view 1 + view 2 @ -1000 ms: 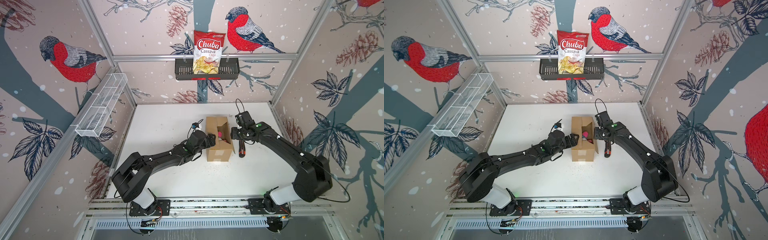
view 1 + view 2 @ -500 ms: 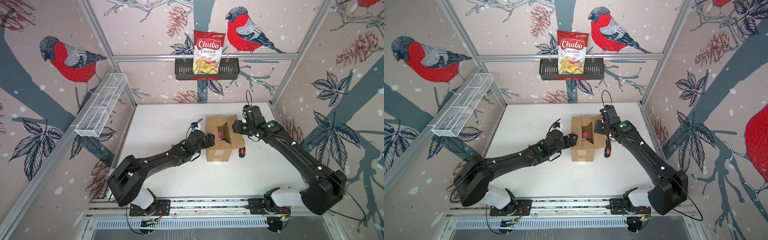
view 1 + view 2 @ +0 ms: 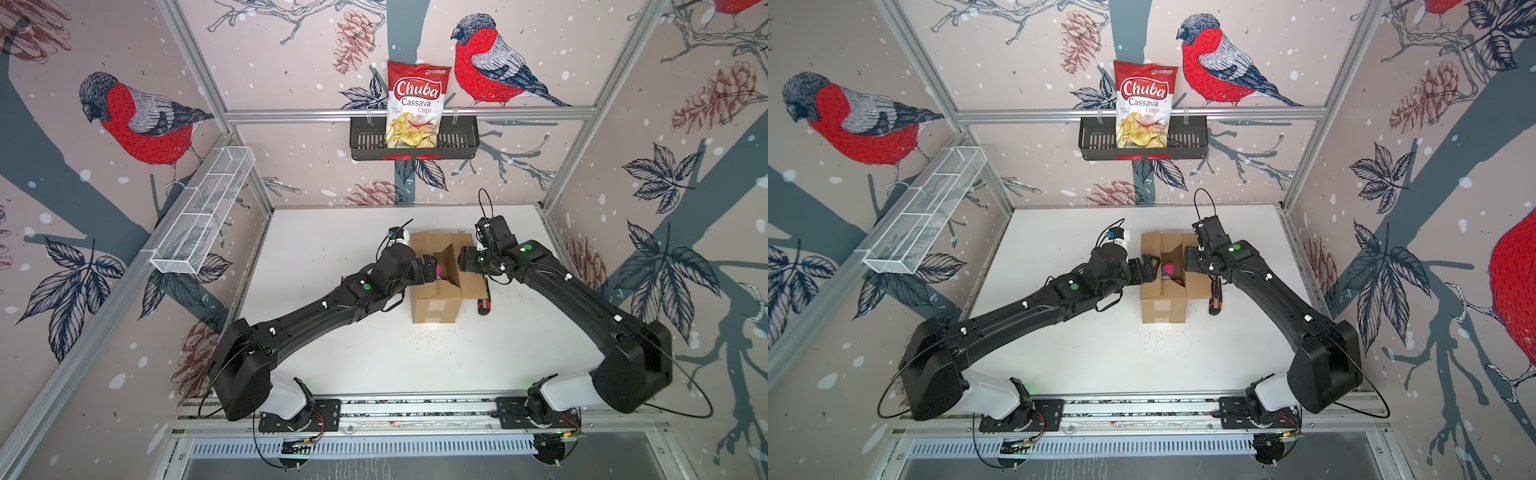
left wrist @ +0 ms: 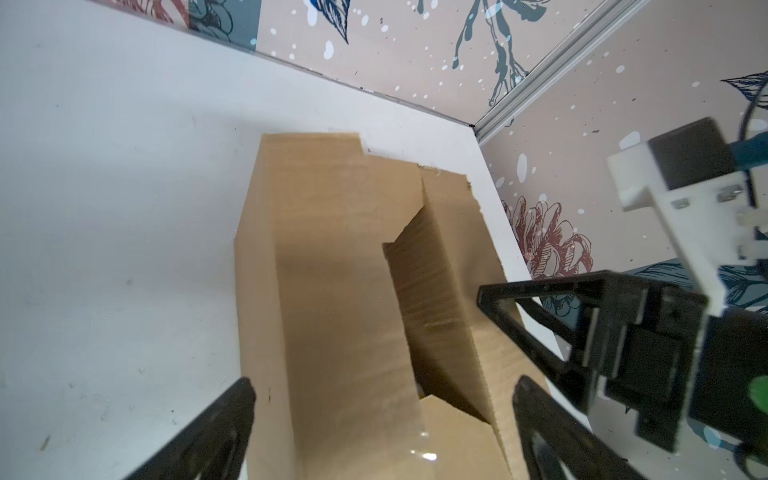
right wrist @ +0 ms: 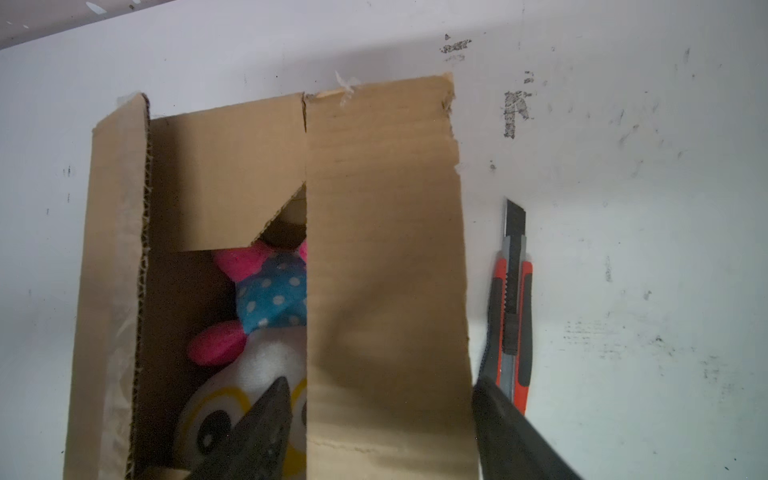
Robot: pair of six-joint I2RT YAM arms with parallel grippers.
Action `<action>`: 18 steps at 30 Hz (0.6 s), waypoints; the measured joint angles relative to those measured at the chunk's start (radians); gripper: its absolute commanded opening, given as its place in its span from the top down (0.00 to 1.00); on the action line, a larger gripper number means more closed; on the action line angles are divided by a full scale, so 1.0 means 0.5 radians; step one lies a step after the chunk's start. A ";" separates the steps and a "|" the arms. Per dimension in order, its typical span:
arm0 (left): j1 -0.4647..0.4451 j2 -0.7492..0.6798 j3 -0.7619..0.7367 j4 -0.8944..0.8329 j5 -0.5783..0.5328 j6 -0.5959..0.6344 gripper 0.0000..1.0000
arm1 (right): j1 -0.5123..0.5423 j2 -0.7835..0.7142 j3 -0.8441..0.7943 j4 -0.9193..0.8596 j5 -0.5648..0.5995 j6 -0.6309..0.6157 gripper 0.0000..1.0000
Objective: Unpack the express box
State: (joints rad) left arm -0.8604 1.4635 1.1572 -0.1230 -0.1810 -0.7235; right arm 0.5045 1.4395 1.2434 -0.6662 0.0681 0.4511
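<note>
1. Left gripper [image 4: 382, 386] is spread wide and grips nothing, at the 9 o'clock edge of the express box [image 3: 435, 306]
2. Right gripper [image 5: 380, 382] has its jaws parted and empty, astride the 3 o'clock flap
3. The box sits mid-table [image 3: 332, 249]: plain brown corrugated carton, top flaps open, tape patch on its 6 o'clock end
4. Inside lies a pink, white and blue-dotted plush toy [image 5: 266, 291]
5. A utility knife [image 5: 513, 316] lies just beside the box at 3 o'clock

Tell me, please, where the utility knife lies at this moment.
In both top views the utility knife lies on the white table, right of centre, close alongside the right wall of the express box.
</note>
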 measured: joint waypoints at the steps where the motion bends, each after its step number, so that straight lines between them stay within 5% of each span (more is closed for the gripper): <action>1: -0.011 0.031 0.077 -0.077 -0.012 0.033 0.04 | -0.002 0.001 -0.011 0.011 -0.001 0.000 0.31; 12: -0.087 0.504 0.749 -0.820 -0.175 0.246 0.05 | -0.028 0.052 -0.087 0.113 -0.047 -0.008 0.27; 18: -0.108 0.669 0.949 -1.036 -0.262 0.288 0.09 | -0.042 0.058 -0.124 0.166 -0.076 -0.015 0.40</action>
State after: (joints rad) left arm -0.9142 1.7981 1.6318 -0.6411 -0.3119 -0.5793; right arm 0.4835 1.4685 1.1816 -0.5831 0.0303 0.4435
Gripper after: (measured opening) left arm 0.923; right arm 0.640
